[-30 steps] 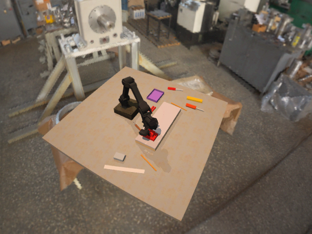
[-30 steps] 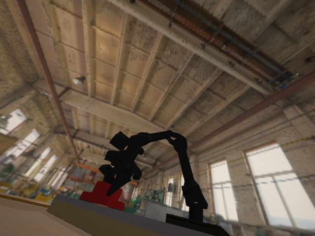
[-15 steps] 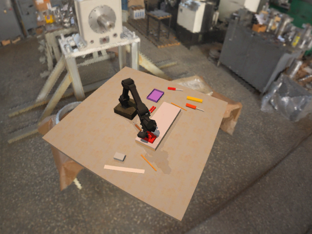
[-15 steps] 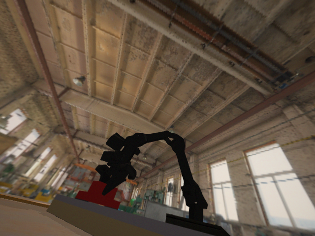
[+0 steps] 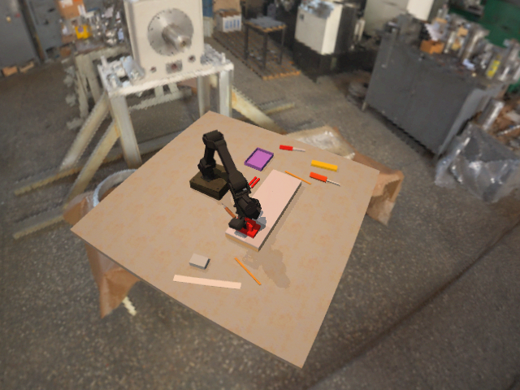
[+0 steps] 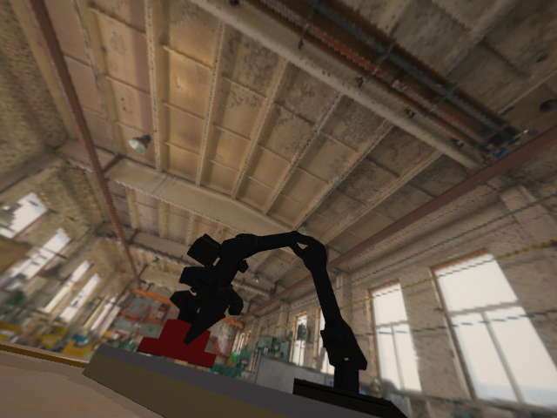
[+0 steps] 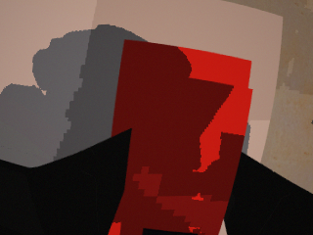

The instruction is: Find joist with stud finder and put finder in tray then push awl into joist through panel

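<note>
The red stud finder [image 5: 253, 229] [image 6: 173, 340] [image 7: 156, 98] is upright at the near end of the pale floor panel [image 5: 275, 193] [image 6: 135, 367] [image 7: 196, 24]. My gripper [image 5: 249, 225] [image 6: 184, 332] [image 7: 176, 143] is shut on its raised middle. Its base is on the panel or just above it; I cannot tell which. No lit lamp shows on it. A brown-handled tool with a thin tip, probably the awl [image 5: 229, 210], lies left of the panel, partly hidden by the arm. The purple tray [image 5: 258, 159] stands beyond the panel. The joist is hidden.
Red handles [image 5: 254, 182] lie between arm base and panel. Two screwdrivers [image 5: 286, 147] [image 5: 318, 177], a yellow bar [image 5: 323, 165] and an orange stick [image 5: 297, 177] lie at the back. A grey block [image 5: 199, 261], a pale strip [image 5: 206, 281] and another orange stick [image 5: 248, 270] lie in front.
</note>
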You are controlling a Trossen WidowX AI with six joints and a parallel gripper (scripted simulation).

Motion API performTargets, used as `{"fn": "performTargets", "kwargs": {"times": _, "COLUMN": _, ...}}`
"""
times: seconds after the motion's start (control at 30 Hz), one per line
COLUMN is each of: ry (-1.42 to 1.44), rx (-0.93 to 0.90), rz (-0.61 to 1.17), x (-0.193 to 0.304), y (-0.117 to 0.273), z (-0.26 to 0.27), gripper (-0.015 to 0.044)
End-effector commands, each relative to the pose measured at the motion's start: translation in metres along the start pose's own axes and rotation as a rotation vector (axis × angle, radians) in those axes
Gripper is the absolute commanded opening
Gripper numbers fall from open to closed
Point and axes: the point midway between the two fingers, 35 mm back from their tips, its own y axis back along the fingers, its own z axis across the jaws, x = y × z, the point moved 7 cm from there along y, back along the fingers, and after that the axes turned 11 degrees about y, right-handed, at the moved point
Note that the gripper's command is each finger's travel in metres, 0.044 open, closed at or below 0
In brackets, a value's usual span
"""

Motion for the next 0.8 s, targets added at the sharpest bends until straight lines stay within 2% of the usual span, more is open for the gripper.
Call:
{"fn": "performTargets", "kwargs": {"times": 0.0, "ry": 0.003, "rx": 0.017, "rz": -0.019, "x": -0.010, "y": 0.025, "z": -0.006, "gripper": 0.0000}}
{"fn": "performTargets", "kwargs": {"times": 0.4, "ry": 0.003, "rx": 0.017, "rz": -0.019, "x": -0.024, "y": 0.087, "z": -0.009, "gripper": 0.0000}}
{"fn": "performTargets", "kwargs": {"times": 0.77, "ry": 0.031, "rx": 0.010, "rz": -0.022, "x": -0.031, "y": 0.089, "z": 0.000, "gripper": 0.0000}}
